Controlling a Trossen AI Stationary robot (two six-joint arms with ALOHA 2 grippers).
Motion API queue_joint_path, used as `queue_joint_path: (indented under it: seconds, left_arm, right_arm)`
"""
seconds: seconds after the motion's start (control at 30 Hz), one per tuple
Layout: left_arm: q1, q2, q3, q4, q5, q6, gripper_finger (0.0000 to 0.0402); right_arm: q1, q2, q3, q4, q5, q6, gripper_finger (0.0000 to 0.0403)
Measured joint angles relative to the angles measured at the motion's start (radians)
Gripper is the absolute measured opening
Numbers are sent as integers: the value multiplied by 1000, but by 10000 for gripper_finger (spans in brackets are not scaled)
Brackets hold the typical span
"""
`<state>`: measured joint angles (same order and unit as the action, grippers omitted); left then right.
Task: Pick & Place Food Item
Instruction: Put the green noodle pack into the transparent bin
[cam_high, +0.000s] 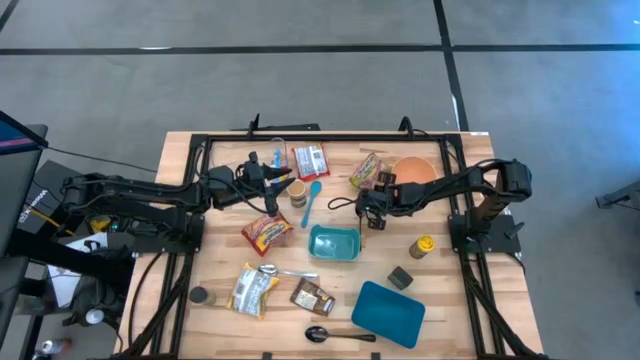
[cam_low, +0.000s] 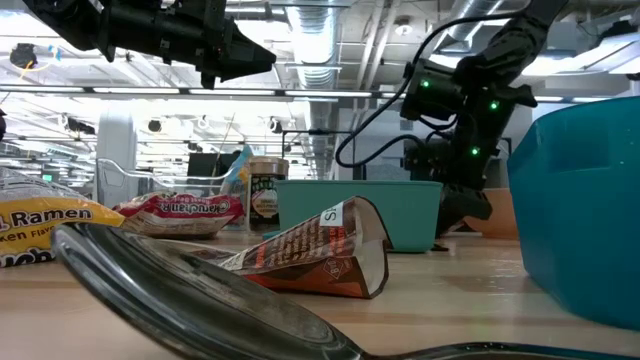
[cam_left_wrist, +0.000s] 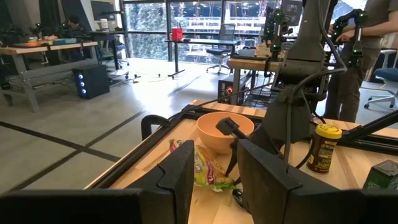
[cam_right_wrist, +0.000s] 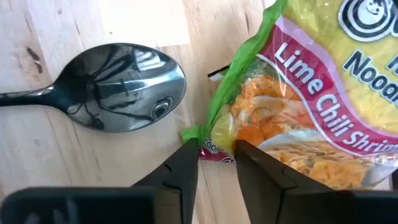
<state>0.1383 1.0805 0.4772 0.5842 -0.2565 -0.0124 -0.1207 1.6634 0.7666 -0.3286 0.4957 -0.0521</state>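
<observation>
just right of table's middle, right gripper (cam_right_wrist: 216, 163) pinching corner of green-edged lime chili shrimp noodle packet (cam_right_wrist: 311, 93), beside black spoon (cam_right_wrist: 118, 78). grasp step; next, lift clear. left gripper (cam_left_wrist: 214, 177) empty, slightly parted.

Table (cam_right_wrist: 74, 162): pale wood, matt, visible grain. Spoon (cam_right_wrist: 118, 87): dark glossy metal, mirror-like. Noodle packet (cam_right_wrist: 311, 106): shiny printed plastic film, crinkled. R gripper fingers (cam_right_wrist: 183, 171): black matt plastic. Orange bowl (cam_left_wrist: 217, 127): smooth, plastic-looking.
</observation>
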Motion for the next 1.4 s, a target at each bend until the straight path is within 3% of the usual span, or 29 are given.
queue_joint_path:
  seconds: [0.53,1.4]
  left_arm:
    - [0,0,0,0,0,0,117]
    - [0,0,0,0,0,0,117]
  right_arm:
    - [0,-1,0,1,0,-1,5]
    - [3,-2,0,2,85,-11,0]
